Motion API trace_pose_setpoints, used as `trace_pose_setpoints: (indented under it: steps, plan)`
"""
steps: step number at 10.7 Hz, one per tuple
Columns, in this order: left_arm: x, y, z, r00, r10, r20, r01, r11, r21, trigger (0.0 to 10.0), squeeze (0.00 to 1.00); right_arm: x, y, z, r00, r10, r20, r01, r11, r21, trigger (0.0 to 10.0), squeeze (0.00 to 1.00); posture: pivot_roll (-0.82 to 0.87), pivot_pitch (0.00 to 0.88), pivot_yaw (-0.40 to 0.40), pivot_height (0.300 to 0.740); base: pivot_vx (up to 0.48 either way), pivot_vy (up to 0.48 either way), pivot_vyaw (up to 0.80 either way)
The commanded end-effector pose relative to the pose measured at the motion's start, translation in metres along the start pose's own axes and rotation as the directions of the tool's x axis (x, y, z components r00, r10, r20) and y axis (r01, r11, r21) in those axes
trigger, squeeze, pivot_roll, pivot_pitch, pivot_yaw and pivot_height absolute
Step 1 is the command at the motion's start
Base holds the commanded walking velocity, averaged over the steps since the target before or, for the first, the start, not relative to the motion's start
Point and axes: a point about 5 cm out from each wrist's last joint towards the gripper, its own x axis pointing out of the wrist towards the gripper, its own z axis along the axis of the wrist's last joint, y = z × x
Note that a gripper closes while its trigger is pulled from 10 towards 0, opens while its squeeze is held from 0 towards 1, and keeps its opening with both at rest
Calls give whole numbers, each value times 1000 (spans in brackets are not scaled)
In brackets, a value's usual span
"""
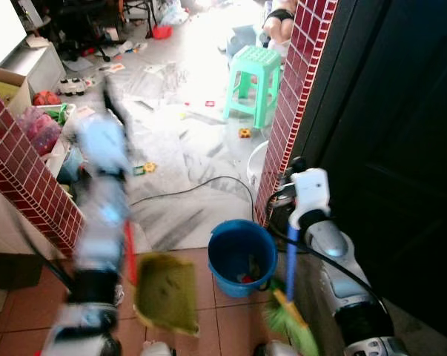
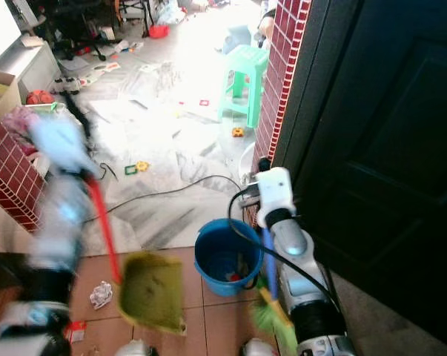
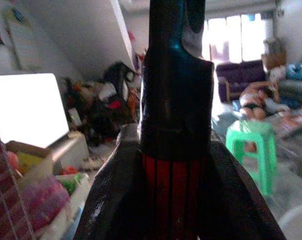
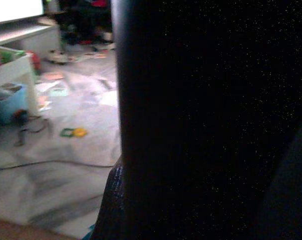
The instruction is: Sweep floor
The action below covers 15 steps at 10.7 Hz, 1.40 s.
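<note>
The left jaws are closed on the red-and-black handle of the dustpan, seen close up in the left wrist view, one finger dark on each side of the shaft. The left arm is smeared by blur, so its outline is hard to make out. The olive-green pan hangs at the low end of the red shaft, over the terracotta tiles.

The right jaws hold the blue handle of the broom; its green bristles sit just beside the blue bucket, cut off at the lower edge. In the right wrist view the shaft is a black bar hiding much of the scene, and how tightly the fingers close cannot be told there.

One bucket stands on the tiles against the red brick pillar, with small bits of something red inside. One crumpled paper lies left of the pan. Beyond, on the grey marble floor, are one green stool, a black cable and scattered toys, washed out by glare. A person lies on the floor far off.
</note>
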Motion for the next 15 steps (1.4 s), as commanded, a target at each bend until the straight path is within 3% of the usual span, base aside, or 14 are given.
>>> trace_pose_setpoints:
  steps: [1, 3, 5, 8, 10, 12, 15]
  plan:
    - [-2, -5, -1, 1000, -3, 17, 3, 1000, 28, 10000, 0, 0, 4, 5, 997, 72, 5, -73, 997, 30, 10000, 0, -77, 0, 14, 740, 0, 0, 0]
    - [-15, -10, -30, 996, 22, -89, -16, 997, 71, 10000, 0, -5, 7, 8, 983, 181, 33, -183, 981, 63, 10000, 0, -85, 0, 23, 740, 0, 0, 0]
    - [-27, -11, -50, 987, 35, -156, -25, 997, 67, 10000, 0, -2, 9, 30, 968, 177, 177, -197, 975, 104, 10000, 0, -87, 0, 24, 740, 0, 0, 0]
    - [-32, -18, -58, 982, 18, -187, 0, 996, 91, 10000, 0, 8, 0, 54, 956, 86, 279, -127, 983, 133, 10000, 0, -88, 0, 13, 740, 0, 0, 0]
    - [-32, -26, -58, 983, -37, -182, 48, 997, 58, 10000, 0, 12, -4, 61, 951, 48, 305, -88, 989, 118, 10000, 0, -94, 0, 12, 740, 0, 0, 0]
    - [-32, -27, -60, 979, -27, -203, 34, 999, 31, 10000, 0, 10, -2, 57, 957, 61, 284, -99, 988, 121, 10000, 0, -96, 0, 9, 740, 0, 0, 0]
    - [-38, -27, -54, 975, -54, -214, 45, 998, -43, 10000, 0, -11, 23, 28, 947, 283, 153, -304, 942, 142, 10000, 0, -103, 0, 10, 740, 0, 0, 0]
